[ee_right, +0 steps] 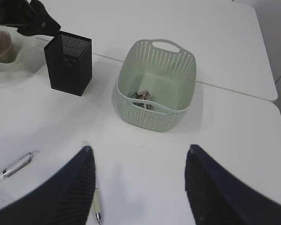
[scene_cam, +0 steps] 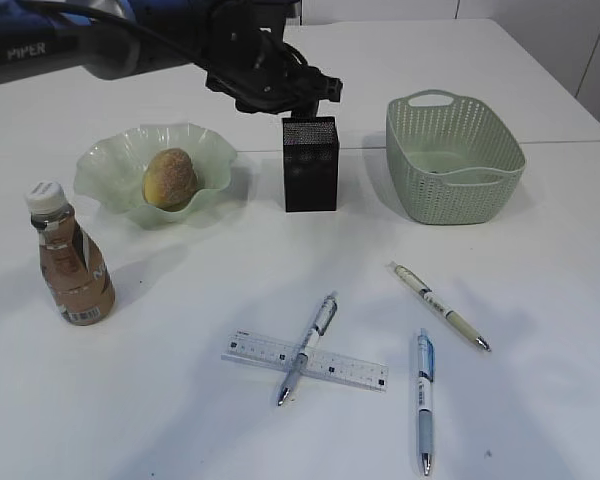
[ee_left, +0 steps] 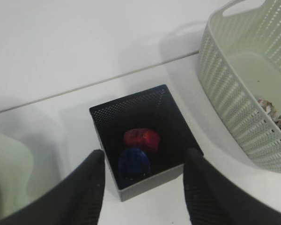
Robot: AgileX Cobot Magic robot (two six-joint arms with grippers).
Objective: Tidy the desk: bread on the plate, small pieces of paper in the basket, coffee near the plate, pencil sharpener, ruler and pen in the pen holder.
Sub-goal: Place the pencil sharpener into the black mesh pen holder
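Pen holder (ee_left: 143, 140) under open, empty left end effector (ee_left: 143, 185), "PIPER" on arm (scene_cam: 50, 48), right end effector (ee_right: 138, 183) open

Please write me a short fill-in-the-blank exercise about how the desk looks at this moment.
1. The bread lies on the green ____.
2. The red and blue sharpeners sit inside the black pen ____.
3. One pen lies across the ____.
4. The crumpled paper lies in the green ____.

Missing words: plate; holder; ruler; basket
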